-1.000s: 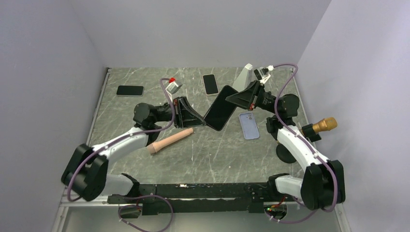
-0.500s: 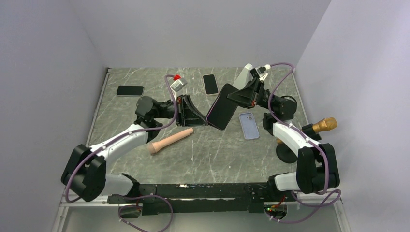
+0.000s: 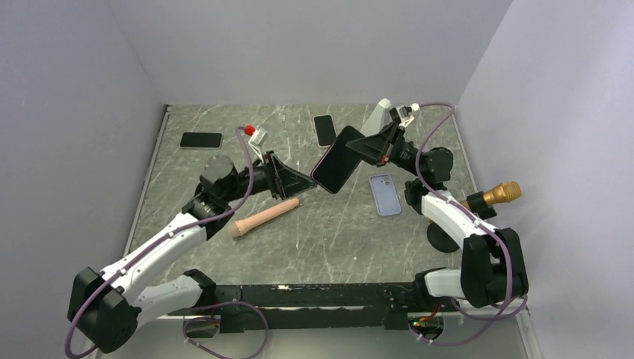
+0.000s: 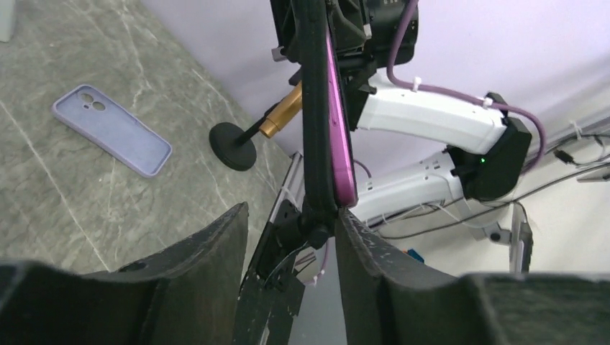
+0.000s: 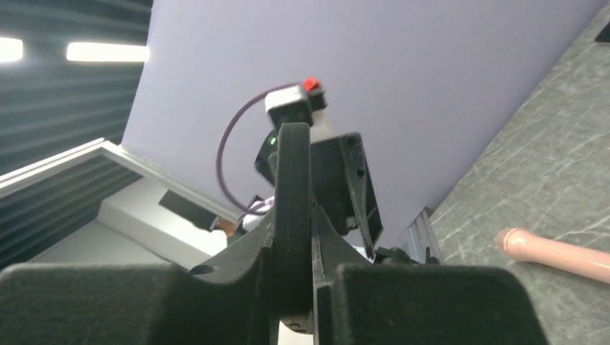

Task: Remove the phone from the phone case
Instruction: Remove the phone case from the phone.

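A dark phone with a magenta edge, in its phone case (image 3: 336, 163), hangs tilted above the middle of the table. My right gripper (image 3: 368, 148) is shut on its upper right end; the right wrist view shows the slab edge-on (image 5: 293, 180) pinched between the fingers (image 5: 293, 224). My left gripper (image 3: 308, 182) stands open at the lower left corner. In the left wrist view the black and magenta edge (image 4: 320, 108) comes down into the gap (image 4: 291, 214) and rests against the right finger (image 4: 360, 244). I cannot tell phone from case here.
An empty lilac case (image 3: 386, 194) lies on the table right of centre. A black phone (image 3: 201, 140) lies far left and another (image 3: 324, 130) at the back. A beige cylinder (image 3: 265, 218) lies below the left gripper. A gold microphone on a black stand (image 3: 493, 196) is at the right edge.
The left gripper's jaws have opened off the phone's lower corner and the gripper has turned but is still at that corner. The right gripper has carried the phone slightly up and left.
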Robot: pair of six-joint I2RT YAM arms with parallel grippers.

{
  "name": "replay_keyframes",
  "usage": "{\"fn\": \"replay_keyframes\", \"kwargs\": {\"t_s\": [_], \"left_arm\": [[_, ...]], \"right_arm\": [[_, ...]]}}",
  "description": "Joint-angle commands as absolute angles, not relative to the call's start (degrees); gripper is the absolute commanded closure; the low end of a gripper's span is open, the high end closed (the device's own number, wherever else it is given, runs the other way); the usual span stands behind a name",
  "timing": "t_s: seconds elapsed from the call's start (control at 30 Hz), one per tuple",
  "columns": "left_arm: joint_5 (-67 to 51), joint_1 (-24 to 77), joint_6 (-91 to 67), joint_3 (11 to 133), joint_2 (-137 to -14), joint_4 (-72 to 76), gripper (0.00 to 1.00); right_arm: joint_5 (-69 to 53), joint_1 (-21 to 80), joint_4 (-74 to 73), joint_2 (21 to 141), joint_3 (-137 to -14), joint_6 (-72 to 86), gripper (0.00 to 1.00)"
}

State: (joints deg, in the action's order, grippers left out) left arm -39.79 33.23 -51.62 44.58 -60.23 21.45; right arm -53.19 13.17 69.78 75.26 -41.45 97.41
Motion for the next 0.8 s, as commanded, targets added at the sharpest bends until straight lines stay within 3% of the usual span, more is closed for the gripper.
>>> {"fn": "replay_keyframes", "kwargs": {"t_s": [0.0, 0.17, 0.33, 0.53, 0.77], "left_arm": [[-25.77, 39.93, -45.37, 40.48, -55.97, 19.02, 0.43], [-20.63, 47.24, -42.68, 38.71, -54.25, 23.68, 0.34], [-14.71, 49.93, -41.88, 38.1, -53.89, 26.22, 0.33], [-8.55, 50.07, -45.94, 36.02, -54.85, 34.0, 0.37], [-10.13, 50.23, -47.0, 37.95, -57.76, 36.46, 0.5]], "right_arm": [[-42.97, 14.59, 66.08, 71.58, -42.04, 93.41, 1.0], [-41.18, 15.0, 65.56, 71.62, -42.22, 92.22, 1.0], [-40.64, 15.73, 63.89, 70.03, -41.2, 91.03, 1.0], [-39.65, 16.58, 59.58, 67.34, -41.34, 88.52, 1.0], [-39.66, 16.82, 58.89, 66.7, -41.56, 87.68, 1.0]]}}
